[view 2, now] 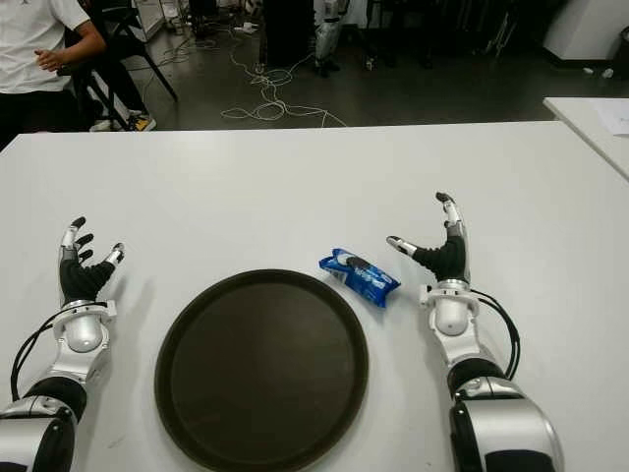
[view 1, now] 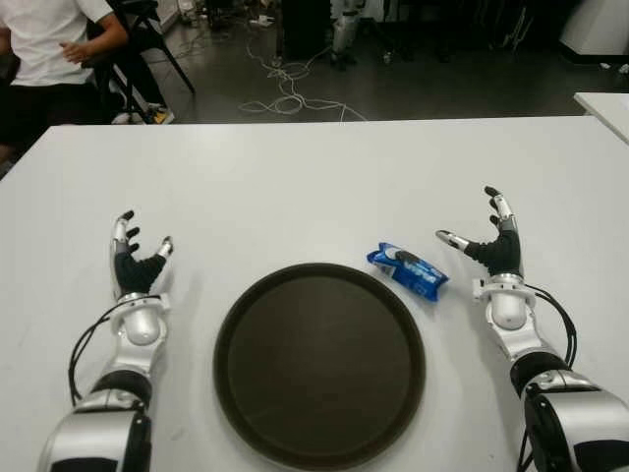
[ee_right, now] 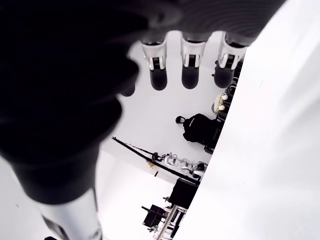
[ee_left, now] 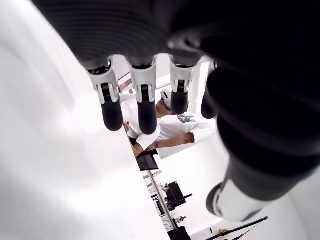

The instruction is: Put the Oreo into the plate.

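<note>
A blue Oreo packet (view 1: 407, 269) lies on the white table (view 1: 314, 177), just off the upper right rim of a round dark brown plate (view 1: 319, 362). My right hand (view 1: 482, 236) stands to the right of the packet, fingers spread and holding nothing, a short gap from it. My left hand (view 1: 138, 251) shows left of the plate, also with relaxed, empty fingers. Both wrist views show straight fingers (ee_left: 145, 105), bare table and the room beyond. The plate holds nothing.
A person in a white shirt (view 1: 44, 49) sits beyond the table's far left corner by a chair. Cables (view 1: 285, 93) lie on the dark floor behind the table. Another white table corner (view 1: 604, 103) shows at the far right.
</note>
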### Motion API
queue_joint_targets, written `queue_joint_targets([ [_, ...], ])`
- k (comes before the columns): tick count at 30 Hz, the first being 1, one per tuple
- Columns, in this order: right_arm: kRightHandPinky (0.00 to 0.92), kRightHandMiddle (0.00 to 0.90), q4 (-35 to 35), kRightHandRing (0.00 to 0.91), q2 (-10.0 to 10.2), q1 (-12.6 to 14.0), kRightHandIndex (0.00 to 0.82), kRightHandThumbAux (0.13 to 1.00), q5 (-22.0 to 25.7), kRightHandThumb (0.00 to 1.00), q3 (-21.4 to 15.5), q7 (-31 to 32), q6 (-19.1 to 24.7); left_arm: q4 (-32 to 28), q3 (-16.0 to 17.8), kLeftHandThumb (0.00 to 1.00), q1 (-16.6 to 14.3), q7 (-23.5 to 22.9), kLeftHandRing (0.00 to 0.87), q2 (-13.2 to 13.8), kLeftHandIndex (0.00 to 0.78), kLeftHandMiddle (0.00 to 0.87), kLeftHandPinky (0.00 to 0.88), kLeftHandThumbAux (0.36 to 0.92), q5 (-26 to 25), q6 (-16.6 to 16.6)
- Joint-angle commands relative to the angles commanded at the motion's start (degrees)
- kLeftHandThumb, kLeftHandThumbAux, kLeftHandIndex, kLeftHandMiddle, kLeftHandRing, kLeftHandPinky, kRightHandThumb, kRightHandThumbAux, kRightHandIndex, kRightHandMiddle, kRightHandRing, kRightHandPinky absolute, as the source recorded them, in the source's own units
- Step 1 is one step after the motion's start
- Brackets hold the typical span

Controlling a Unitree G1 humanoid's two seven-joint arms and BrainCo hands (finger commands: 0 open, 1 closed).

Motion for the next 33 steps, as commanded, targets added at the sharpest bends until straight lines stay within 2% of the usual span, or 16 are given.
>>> queue_joint_targets([
  [10,0.029,0.036,-0.1,0.0,-0.02,0.0,0.044,0.859,-0.92,0.0,0.38,-1.2,-0.19,-0.04,0.48,0.0,0.05,-0.98,0.108,-0.08,0.078,0.077,0.143,0.777,-0.72,-0.27],
  [22,0.019,0.03,-0.01,0.0,-0.03,0.05,0.045,0.852,-1.09,0.0,0.11,-1.32,-0.14,-0.14,0.31,0.0,0.0,-0.96,0.101,0.04,0.087,0.076,0.124,0.807,-0.41,-0.07],
  [25,0.018,0.032,0.02,0.0,-0.14,0.04,0.046,0.841,-1.47,0.0,0.31,-1.82,-0.07,-0.14,0.23,0.0,0.0,-0.76,0.119,0.04,0.096,0.078,0.173,0.818,-0.29,-0.08],
  [33,0.025,0.04,-0.01,0.0,-0.45,0.09,0.051,0.869,-2.42,0.0,1.06,-2.64,-0.26,-0.22,0.07,0.0,-0.03,-0.63,0.122,0.09,0.103,0.08,0.174,0.823,-0.04,-0.28],
])
